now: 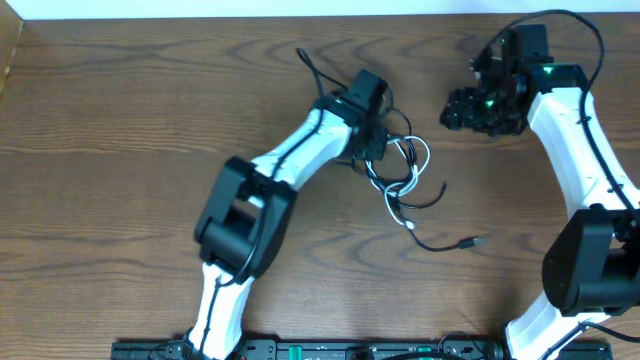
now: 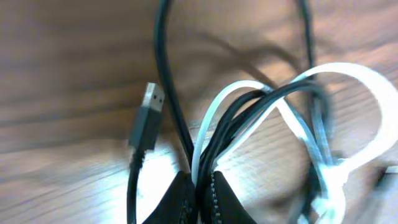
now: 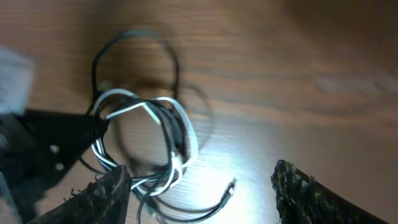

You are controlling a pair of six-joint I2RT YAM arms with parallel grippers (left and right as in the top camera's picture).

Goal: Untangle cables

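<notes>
Left gripper (image 2: 200,186), bottom centre: clamped on cables (image 2: 233,124), black and white. USB plug (image 2: 147,121) left. Right gripper (image 3: 202,179): jaws apart, empty.

The overhead view is evenly lit and sharp, with only soft, faint shadows on the surface (image 1: 120,120). In the left wrist view the cables (image 2: 373,87) are out of focus at close range, and the white one glares, nearly washed out. The right wrist view is smeared, dim along its top, with a bright glare patch low on the wood.
</notes>
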